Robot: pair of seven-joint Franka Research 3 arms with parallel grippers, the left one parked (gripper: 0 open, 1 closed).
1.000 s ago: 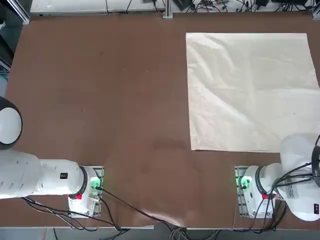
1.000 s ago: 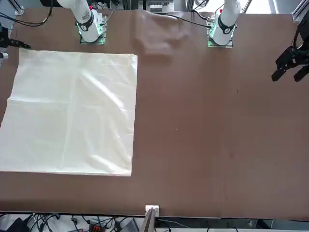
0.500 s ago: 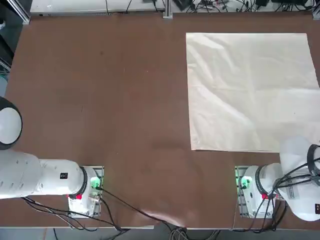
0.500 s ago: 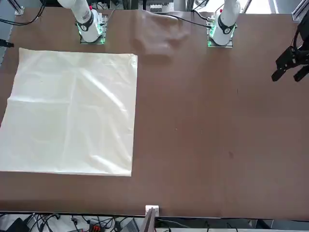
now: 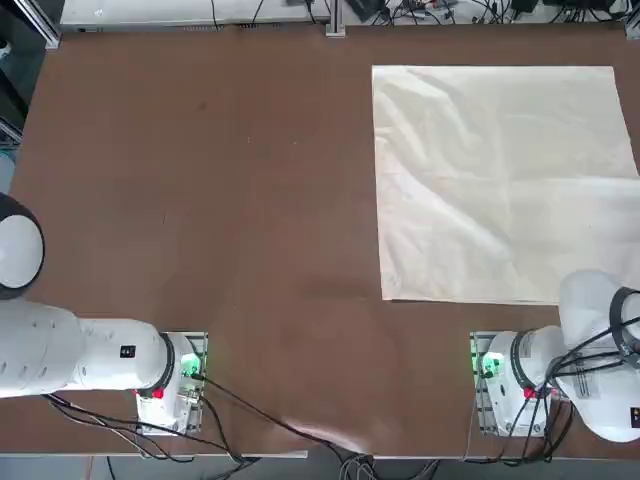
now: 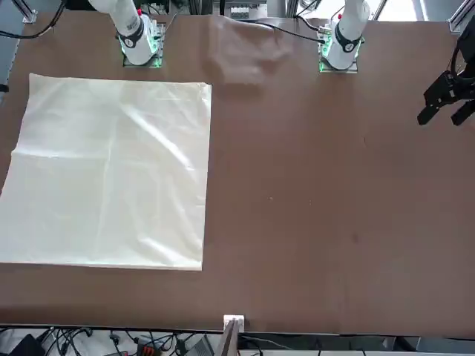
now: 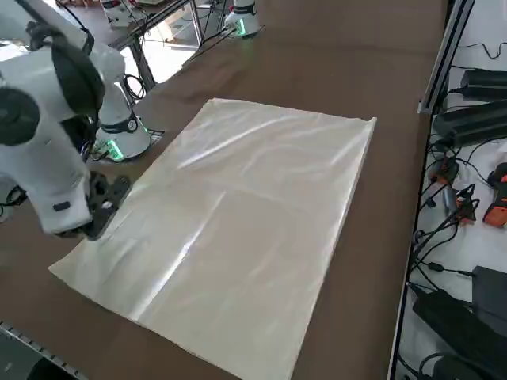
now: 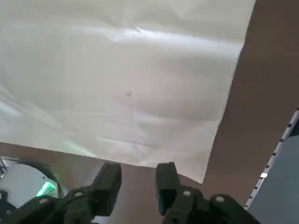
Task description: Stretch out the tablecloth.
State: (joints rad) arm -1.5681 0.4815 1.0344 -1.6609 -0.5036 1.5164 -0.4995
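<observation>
Right tool (image 8: 138,184): fingers apart with nothing between them, held off the near edge of the tablecloth (image 8: 126,88), clear of the fabric, which I read as a release. Tablecloth: flat on the right half of the brown tabletop (image 5: 200,200), softly creased, its right edge at the tabletop's margin. I judge the spread nearly complete.

Bright, even overhead light; soft glare streaks on the tablecloth (image 7: 261,198).
</observation>
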